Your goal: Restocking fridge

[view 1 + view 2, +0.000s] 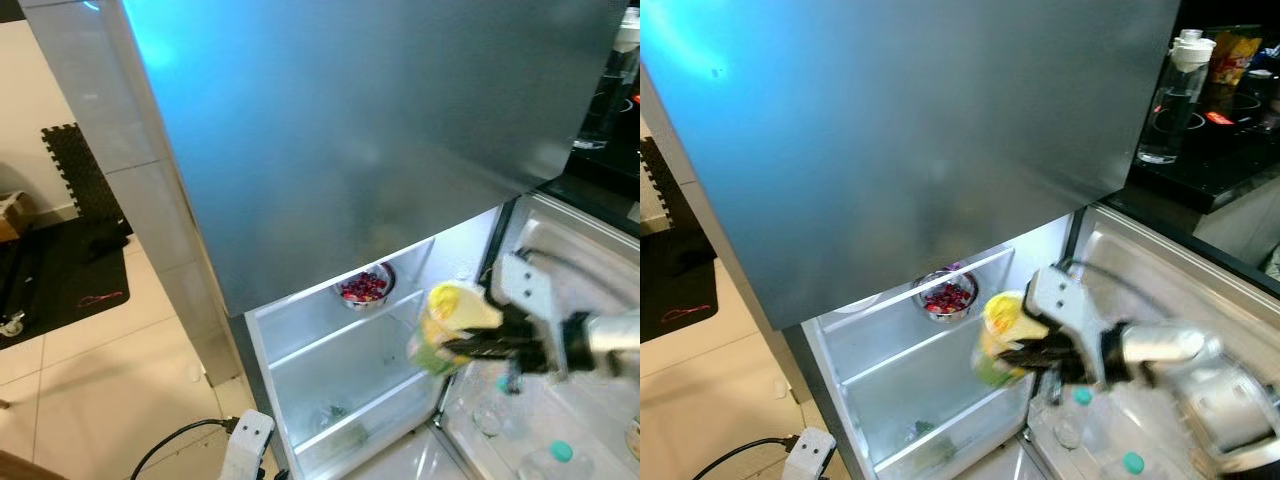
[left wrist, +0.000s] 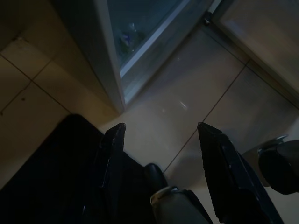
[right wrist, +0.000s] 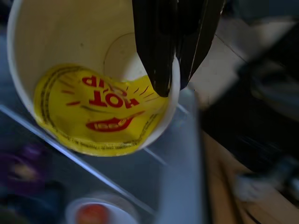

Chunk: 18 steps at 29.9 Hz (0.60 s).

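My right gripper (image 1: 1028, 354) is shut on a noodle cup (image 1: 1002, 333), white with a yellow printed lid and a green side. It holds the cup tilted in front of the open lower fridge compartment (image 1: 340, 345), at the right end of the glass shelf. In the right wrist view the black fingers (image 3: 161, 51) pinch the cup (image 3: 88, 98) at its rim. A steel bowl of red berries (image 1: 365, 288) stands on the upper shelf, behind and left of the cup. My left gripper (image 2: 161, 128) hangs open over the tiled floor by the fridge's base.
The closed grey upper door (image 1: 350, 130) overhangs the compartment. The open lower door at the right holds bottles with teal caps (image 1: 1080, 400). A clear water bottle (image 1: 1170, 100) stands on the dark counter. A black mat (image 1: 60, 270) lies on the floor.
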### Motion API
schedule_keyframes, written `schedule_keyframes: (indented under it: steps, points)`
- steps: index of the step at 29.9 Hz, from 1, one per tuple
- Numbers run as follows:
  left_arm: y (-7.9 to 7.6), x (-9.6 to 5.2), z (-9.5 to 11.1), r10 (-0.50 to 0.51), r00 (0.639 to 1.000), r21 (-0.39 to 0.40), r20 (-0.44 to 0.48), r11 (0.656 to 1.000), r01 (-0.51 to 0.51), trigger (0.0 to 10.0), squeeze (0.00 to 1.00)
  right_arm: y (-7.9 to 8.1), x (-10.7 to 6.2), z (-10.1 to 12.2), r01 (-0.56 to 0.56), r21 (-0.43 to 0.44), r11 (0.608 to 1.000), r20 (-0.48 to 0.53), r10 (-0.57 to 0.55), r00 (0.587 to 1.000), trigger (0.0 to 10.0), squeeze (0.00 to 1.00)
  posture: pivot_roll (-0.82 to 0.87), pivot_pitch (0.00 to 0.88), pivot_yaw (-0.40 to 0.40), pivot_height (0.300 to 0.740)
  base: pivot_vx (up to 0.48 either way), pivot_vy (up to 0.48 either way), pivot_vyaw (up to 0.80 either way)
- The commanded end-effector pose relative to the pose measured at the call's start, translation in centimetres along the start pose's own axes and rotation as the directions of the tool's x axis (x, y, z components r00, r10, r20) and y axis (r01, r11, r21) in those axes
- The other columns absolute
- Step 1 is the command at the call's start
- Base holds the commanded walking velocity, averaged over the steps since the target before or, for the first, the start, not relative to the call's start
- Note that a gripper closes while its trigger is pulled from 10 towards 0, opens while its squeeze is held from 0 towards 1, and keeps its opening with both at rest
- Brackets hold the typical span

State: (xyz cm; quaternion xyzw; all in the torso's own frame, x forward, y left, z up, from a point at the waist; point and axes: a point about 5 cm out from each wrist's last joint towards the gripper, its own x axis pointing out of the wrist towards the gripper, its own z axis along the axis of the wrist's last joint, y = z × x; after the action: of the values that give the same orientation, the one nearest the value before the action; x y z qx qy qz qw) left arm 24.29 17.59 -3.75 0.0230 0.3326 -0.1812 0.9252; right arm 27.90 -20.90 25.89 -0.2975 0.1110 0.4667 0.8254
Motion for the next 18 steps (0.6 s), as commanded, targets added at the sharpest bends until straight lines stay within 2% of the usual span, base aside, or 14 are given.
schedule_keyframes:
  steps: [1,5,9,10,12,15,18]
  points:
    - [-0.1,-0.2,-0.8,-0.011,1.000,0.016,-0.025,1.000,0.011,10.0,0.00,0.1,-0.5,0.1,-0.014,-0.029,0.999,-0.070,0.012,0.998,10.0,0.00,-0.18,0.116,0.042,0.740,0.000,0.000,0.00]
    - [-0.3,-0.3,-0.9,-0.016,1.000,0.011,-0.026,1.000,0.016,10.0,0.00,-0.4,-2.6,-0.7,-0.002,-0.057,0.998,-0.226,-0.011,0.974,10.0,0.00,-0.18,0.116,0.038,0.740,0.000,0.000,0.00]
    - [-0.4,-0.2,-1.0,-0.019,0.999,0.009,-0.026,1.000,0.019,10.0,0.00,-0.3,-3.5,-1.4,-0.003,-0.032,0.999,-0.295,-0.007,0.955,10.0,0.00,-0.19,0.117,0.038,0.740,0.000,0.000,0.00]
    - [-0.4,-0.2,-1.0,-0.021,0.999,0.007,-0.027,1.000,0.021,10.0,0.00,-0.4,-4.1,-2.1,0.012,-0.011,1.000,-0.344,-0.015,0.939,10.0,0.00,-0.19,0.118,0.039,0.740,0.000,0.000,0.00]
    - [-0.4,-0.3,-1.0,-0.021,0.999,0.007,-0.028,1.000,0.021,10.0,0.00,-0.4,-4.3,-2.3,0.018,-0.010,1.000,-0.360,-0.021,0.933,10.0,0.00,-0.19,0.118,0.039,0.740,0.000,0.000,0.00]
    - [-0.5,-0.3,-1.1,-0.022,0.999,0.008,-0.033,1.000,0.022,10.0,0.00,-1.5,-5.5,-3.6,0.110,-0.033,0.993,-0.447,-0.113,0.887,10.0,0.00,-0.19,0.120,0.041,0.740,0.000,0.000,0.00]
    - [-0.4,-0.3,-1.1,-0.022,0.999,0.009,-0.035,1.000,0.022,10.0,0.00,-1.9,-5.8,-4.2,0.143,-0.050,0.988,-0.482,-0.149,0.863,10.0,0.00,-0.19,0.124,0.047,0.740,0.000,0.000,0.00]
